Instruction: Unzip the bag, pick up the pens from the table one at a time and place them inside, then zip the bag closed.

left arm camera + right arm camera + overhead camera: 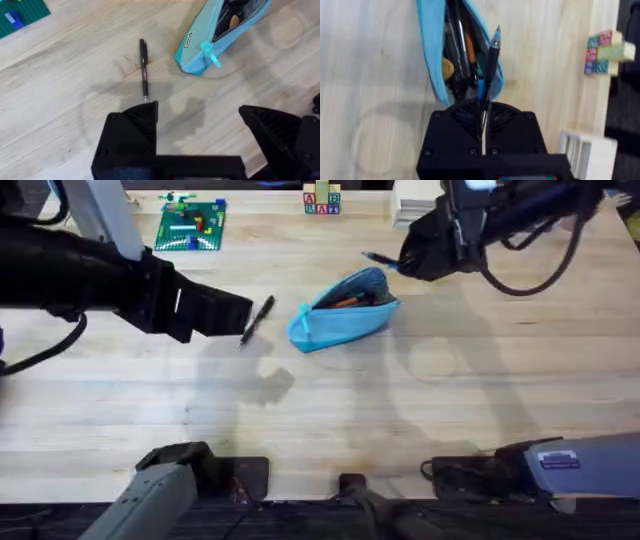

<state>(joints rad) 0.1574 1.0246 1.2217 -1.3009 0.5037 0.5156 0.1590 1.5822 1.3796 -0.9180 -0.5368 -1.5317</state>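
The soft, light blue zippered fabric pouch lies unzipped on the pale wooden worktop. The right claw pinches a slim bluish pen above its mouth. The left claw gapes wide near the rigid, light black pen; take it mid-barrel.

Left hand raised, fingers spread wide, right hand lower, fingers pinched together

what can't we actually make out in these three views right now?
- Bag contents: overhead shows a dark tangle; items at the bottom are covered by the bag wall.
- Bag far end: cut off by the right wrist view's edge.
- Held pen lower part: hidden between the right gripper fingers.
- Label on the bag: too small to read.
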